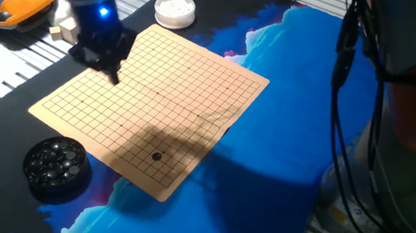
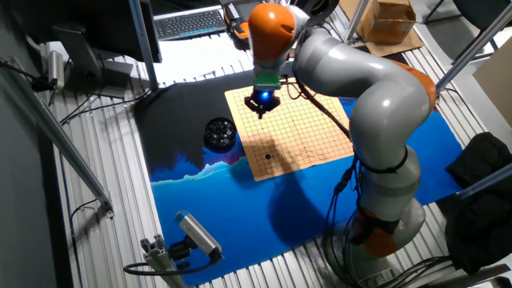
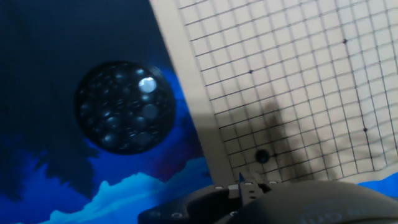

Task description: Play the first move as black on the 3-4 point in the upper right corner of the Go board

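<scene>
A small glossy black stone [image 1: 156, 156] lies on the wooden Go board [image 1: 187, 88], on a grid point near the corner closest to the blue cloth; it also shows in the other fixed view [image 2: 268, 157] and the hand view [image 3: 262, 157]. My gripper [image 1: 113, 75] hangs above the board's far left edge, well away from the stone, and its fingers taper to one point and look shut with nothing between them. It also shows in the other fixed view [image 2: 262, 110]. In the hand view only the tips [image 3: 245, 182] show at the bottom edge.
A round black bowl of black stones [image 1: 56, 165] stands on the cloth beside the board's near left corner, also in the hand view [image 3: 126, 107]. A white bowl [image 1: 174, 11] stands beyond the board's far corner. Cables and the arm's base [image 1: 408, 123] are at the right.
</scene>
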`<move>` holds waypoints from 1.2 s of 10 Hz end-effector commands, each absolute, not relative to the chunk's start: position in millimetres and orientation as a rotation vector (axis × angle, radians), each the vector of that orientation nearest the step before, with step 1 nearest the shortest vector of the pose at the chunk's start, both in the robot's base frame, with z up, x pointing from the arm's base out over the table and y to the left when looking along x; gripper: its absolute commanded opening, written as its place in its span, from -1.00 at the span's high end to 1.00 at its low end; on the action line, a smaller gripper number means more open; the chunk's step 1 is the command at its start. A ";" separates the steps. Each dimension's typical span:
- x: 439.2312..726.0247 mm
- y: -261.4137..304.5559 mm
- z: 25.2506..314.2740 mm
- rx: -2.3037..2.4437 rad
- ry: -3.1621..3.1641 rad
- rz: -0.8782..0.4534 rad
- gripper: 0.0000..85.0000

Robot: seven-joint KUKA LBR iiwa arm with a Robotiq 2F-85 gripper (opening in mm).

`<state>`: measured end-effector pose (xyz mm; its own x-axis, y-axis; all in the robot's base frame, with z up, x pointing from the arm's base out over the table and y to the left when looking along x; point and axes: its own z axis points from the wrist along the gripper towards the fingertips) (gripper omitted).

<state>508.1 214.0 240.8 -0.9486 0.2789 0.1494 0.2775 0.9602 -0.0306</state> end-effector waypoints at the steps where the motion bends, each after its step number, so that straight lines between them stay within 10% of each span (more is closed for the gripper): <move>1: 508.2 228.5 240.6 -0.385 -2.981 0.052 1.00; 6: 508.2 228.5 240.6 -0.248 -3.011 0.187 1.00; 12: 508.6 230.0 240.6 -0.298 -2.969 0.042 1.00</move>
<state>509.3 231.7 240.5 -0.9678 0.2011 0.1516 0.1965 0.9795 -0.0447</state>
